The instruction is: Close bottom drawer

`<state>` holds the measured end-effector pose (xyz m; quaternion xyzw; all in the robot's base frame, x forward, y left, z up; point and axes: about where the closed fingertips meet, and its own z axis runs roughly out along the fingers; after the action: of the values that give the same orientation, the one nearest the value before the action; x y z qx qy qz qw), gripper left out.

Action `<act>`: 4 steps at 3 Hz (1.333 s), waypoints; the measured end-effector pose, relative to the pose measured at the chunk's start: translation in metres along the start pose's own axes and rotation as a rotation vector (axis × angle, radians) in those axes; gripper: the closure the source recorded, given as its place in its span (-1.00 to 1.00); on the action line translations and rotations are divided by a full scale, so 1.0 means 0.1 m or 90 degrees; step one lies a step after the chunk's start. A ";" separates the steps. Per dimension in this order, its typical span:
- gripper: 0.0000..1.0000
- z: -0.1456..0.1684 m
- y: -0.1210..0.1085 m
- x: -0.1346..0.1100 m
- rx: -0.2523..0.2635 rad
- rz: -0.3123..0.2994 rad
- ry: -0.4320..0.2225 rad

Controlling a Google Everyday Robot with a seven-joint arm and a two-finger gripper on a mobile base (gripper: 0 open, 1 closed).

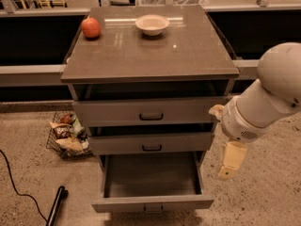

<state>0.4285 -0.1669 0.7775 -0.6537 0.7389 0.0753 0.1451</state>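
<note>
Speckled flooring runs under a grey cabinet point(80, 112) whose worktop point(150, 55) carries a red apple point(91, 28) and a pale bowl point(152, 24). The bottom drawer point(153, 204) (lowest of three, dark pull at its centre) stands pulled well out toward me. The gripper point(218, 142) hangs close beside the cabinet's right edge, about level with the middle drawer point(152, 142). Its beige fingers point(233, 159) are splayed wide, grasping nothing. A wire basket point(66, 135) sits on the floor at left.

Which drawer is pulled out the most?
The bottom drawer, its inside exposed; the middle drawer and top drawer sit nearly shut. The end effector hangs right of it.
</note>
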 end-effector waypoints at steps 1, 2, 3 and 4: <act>-1.00 0.51 -0.02 0.26 -0.031 -0.021 0.043; -1.00 1.11 -0.01 0.57 -0.074 -0.054 0.063; -1.00 1.83 0.07 0.86 -0.132 -0.065 0.029; -1.00 1.83 0.07 0.86 -0.132 -0.065 0.029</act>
<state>0.4340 -0.1924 0.5765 -0.7034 0.6961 0.1290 0.0636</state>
